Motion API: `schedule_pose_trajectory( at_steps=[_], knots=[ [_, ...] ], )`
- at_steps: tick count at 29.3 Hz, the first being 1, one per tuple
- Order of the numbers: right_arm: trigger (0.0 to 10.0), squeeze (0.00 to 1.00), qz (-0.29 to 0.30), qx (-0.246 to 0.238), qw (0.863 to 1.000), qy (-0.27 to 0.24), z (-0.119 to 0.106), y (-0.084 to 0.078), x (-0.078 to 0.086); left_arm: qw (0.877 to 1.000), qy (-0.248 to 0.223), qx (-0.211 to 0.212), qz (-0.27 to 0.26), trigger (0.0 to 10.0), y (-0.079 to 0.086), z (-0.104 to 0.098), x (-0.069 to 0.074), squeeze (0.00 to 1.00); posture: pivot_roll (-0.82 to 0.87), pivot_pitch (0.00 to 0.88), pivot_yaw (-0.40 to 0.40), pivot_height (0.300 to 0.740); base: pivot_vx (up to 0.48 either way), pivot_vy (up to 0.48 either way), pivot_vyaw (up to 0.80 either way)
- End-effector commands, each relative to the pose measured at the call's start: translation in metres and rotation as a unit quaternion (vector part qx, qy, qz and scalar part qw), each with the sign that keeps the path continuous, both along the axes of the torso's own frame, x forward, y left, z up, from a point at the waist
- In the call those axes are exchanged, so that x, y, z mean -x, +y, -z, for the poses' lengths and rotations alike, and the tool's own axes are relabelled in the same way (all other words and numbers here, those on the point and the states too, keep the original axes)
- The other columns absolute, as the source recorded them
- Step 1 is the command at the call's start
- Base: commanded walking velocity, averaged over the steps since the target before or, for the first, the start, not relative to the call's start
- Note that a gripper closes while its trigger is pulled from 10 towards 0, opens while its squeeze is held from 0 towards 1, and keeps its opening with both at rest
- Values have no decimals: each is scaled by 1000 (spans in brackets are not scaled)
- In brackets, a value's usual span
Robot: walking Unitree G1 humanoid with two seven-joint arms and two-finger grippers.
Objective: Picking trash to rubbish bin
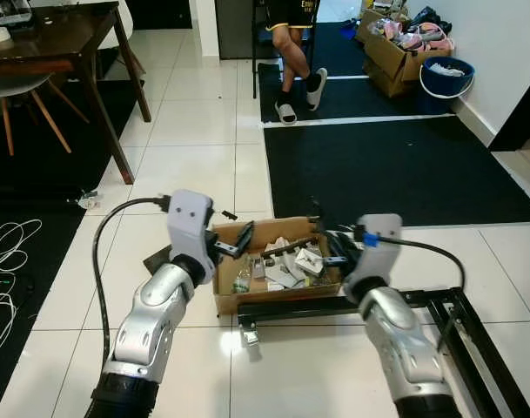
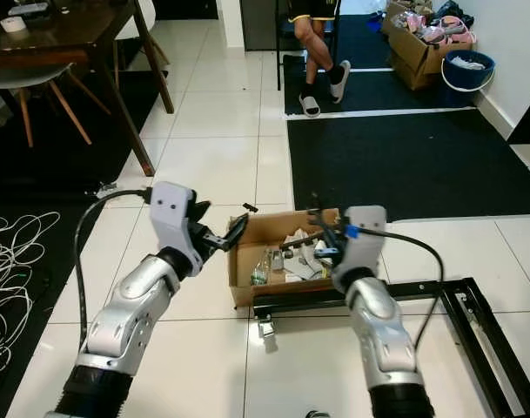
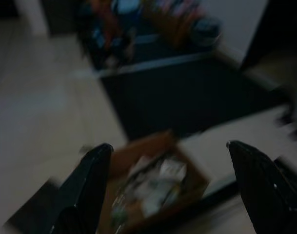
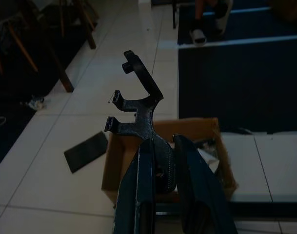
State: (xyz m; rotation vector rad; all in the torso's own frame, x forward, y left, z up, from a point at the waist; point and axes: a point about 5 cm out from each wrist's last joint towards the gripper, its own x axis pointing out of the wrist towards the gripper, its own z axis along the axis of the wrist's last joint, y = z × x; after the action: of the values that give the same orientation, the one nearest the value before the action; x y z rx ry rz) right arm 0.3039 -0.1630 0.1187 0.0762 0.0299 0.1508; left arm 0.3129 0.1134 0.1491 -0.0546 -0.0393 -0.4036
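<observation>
An open cardboard box point(image 1: 273, 300) sits on the tiled floor before me, with paper scraps and a small bottle point(image 1: 241, 280) inside. My left gripper point(image 1: 238, 241) hovers at the box's left rim, open and empty; in the left wrist view its fingers point(image 3: 89, 185) stand wide apart above the box point(image 3: 138, 146). My right gripper point(image 4: 163, 168) hangs over the box's right side, shut on a black plastic bracket point(image 4: 138, 112) that juts out over the box point(image 4: 207, 127). That bracket point(image 1: 291, 246) points up and away, toward the black mat.
A black metal frame point(image 1: 439, 305) lies against the box's front and right. A flat black piece point(image 1: 156, 259) lies left of the box. A small scrap point(image 1: 89, 200) lies near the table leg point(image 1: 108, 122). White cables point(image 1: 3, 252) are far left, and a seated person's legs point(image 1: 295, 52) are beyond the black mat point(image 1: 386, 165).
</observation>
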Motion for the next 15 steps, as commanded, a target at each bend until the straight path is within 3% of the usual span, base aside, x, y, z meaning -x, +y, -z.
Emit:
schedule_pose_trajectory(
  at_steps=[1,5,10,15],
  knots=[
    [10000,0,-9,1,1000,13,9,4,4,999,32,-28,-34,10000,10,19,1,0,14,166,44,740,0,0,0],
    [10000,0,-16,13,1000,13,12,9,6,997,46,-35,-57,10000,19,27,1,0,2,168,34,740,0,0,0],
    [10000,0,-16,7,1000,2,12,11,7,997,44,-12,-57,10000,19,27,2,0,-4,170,23,740,0,0,0],
    [10000,0,16,3,1000,-4,16,-3,9,998,32,-8,-58,10000,25,28,4,0,-10,173,12,740,0,0,0]
  ],
)
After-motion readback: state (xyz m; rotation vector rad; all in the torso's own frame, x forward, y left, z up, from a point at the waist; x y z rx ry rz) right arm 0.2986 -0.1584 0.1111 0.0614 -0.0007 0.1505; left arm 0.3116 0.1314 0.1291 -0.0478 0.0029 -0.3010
